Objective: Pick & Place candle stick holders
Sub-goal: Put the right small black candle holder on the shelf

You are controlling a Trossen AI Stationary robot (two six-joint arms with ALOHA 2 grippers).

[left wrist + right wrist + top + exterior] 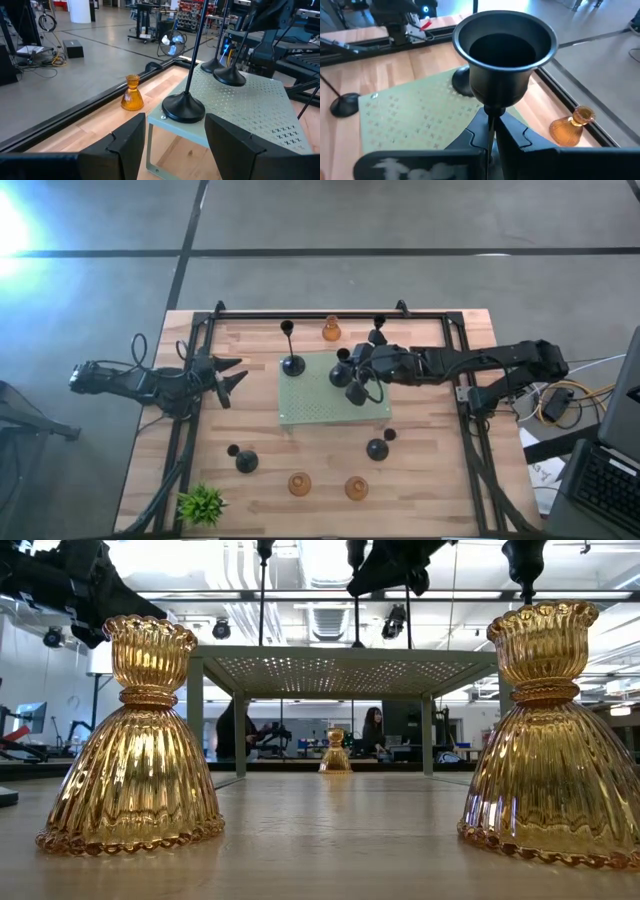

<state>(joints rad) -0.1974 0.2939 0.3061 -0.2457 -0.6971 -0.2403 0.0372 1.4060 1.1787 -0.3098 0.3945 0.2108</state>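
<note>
Right gripper [491, 131] pinches a black holder's [505, 50] stem above the green stand [315, 405], centre frame; left gripper [232, 373] waits spread.

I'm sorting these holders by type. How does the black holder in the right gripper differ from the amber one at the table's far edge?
The black holder is dark and opaque, with a thin stem; the amber holder is translucent, ribbed and squat. The black one is clamped by its stem in the right gripper over the green platform; the amber one stands free on the wooden table. Both have a cup on top.
</note>
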